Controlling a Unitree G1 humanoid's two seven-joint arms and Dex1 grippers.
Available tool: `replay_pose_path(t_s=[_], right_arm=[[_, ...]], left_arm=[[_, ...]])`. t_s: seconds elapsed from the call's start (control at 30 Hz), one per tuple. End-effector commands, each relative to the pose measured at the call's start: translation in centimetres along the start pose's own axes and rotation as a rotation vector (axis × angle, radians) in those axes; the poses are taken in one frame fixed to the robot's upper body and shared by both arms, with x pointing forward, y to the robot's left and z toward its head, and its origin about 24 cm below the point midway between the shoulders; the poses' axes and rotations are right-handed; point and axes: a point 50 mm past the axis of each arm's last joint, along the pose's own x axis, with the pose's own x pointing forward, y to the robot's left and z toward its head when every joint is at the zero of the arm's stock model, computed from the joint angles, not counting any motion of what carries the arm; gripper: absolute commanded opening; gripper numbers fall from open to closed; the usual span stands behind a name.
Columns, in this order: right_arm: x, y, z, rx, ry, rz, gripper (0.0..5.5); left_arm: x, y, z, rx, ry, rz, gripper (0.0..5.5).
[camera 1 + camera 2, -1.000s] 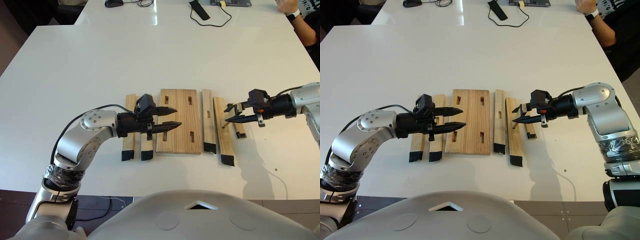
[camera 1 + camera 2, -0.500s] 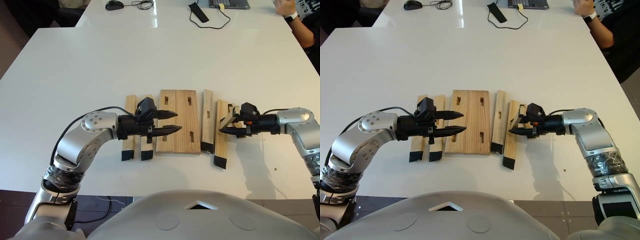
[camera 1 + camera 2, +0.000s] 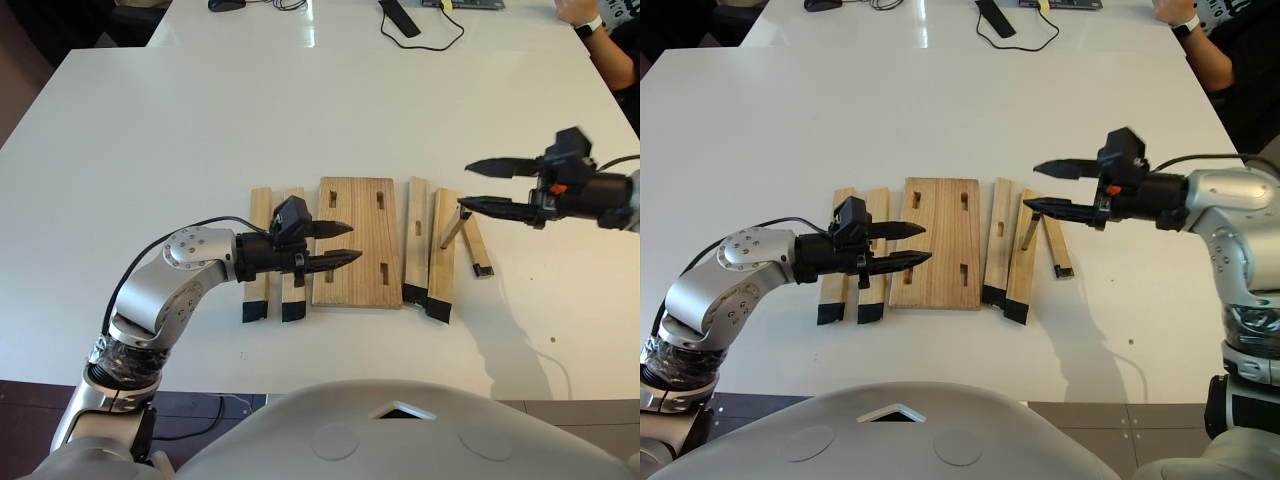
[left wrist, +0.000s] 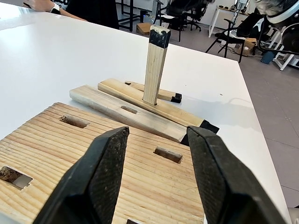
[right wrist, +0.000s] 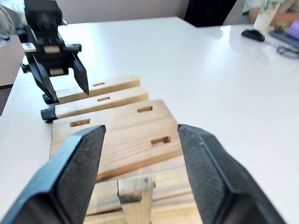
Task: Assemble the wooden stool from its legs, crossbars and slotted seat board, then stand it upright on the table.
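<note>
Tbl; L-wrist view: crossbar upright

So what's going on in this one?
A two-armed robot is assembling a wooden stool on a table. The seat board lies flat with two legs on each side. One crossbar stands on end on the outermost right leg, seemingly in its slot; another lies beside it. Both hands are open and empty: the left hand hovers over the board's left edge, the right hand hangs above the upright crossbar.
</note>
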Motion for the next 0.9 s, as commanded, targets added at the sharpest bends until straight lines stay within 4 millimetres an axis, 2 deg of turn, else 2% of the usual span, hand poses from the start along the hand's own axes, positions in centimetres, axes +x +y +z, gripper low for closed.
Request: replay_pose_path(t_s=[0.03, 0.17, 0.4, 0.5, 0.53, 0.63, 0.73, 0.8, 0.9], right_arm=[[1.4, -0.6, 3.4, -0.064, -0.169, -0.102, 2.85], [3.3, -1.2, 3.1, -0.072, -0.194, -0.2, 2.85], [4.4, -0.5, 3.1, -0.024, -0.249, -0.208, 2.85], [4.9, -0.2, 2.0, 0.025, -0.249, -0.221, 2.85], [5.1, -0.1, 1.2, 0.061, -0.246, -0.224, 2.85], [5.9, 1.6, -5.4, 0.204, -0.128, -0.249, 2.85], [5.7, 2.8, -9.6, 0.317, -0.073, -0.296, 2.85], [5.3, 2.8, -9.6, 0.331, -0.107, -0.329, 2.85], [5.0, 1.8, -5.3, 0.264, -0.261, -0.342, 2.85]], left_arm=[[0.0, 0.2, 0.2, 0.02, -0.008, 0.021, 2.3], [0.2, 0.5, 0.5, 0.023, -0.006, 0.013, 2.3], [0.1, 0.8, 0.4, 0.019, 0.017, 0.003, 2.3], [0.1, 0.8, 0.3, 0.016, 0.023, 0.006, 2.3], [0.1, 0.8, 0.2, 0.014, 0.025, 0.008, 2.3], [0.2, 0.7, 0.1, 0.014, 0.037, 0.001, 2.3], [0.1, 0.7, 0.2, 0.015, 0.046, -0.012, 2.3], [-0.1, 0.9, 0.2, 0.016, 0.055, -0.017, 2.3], [-0.3, 1.1, 0.2, 0.014, 0.058, -0.009, 2.3]])
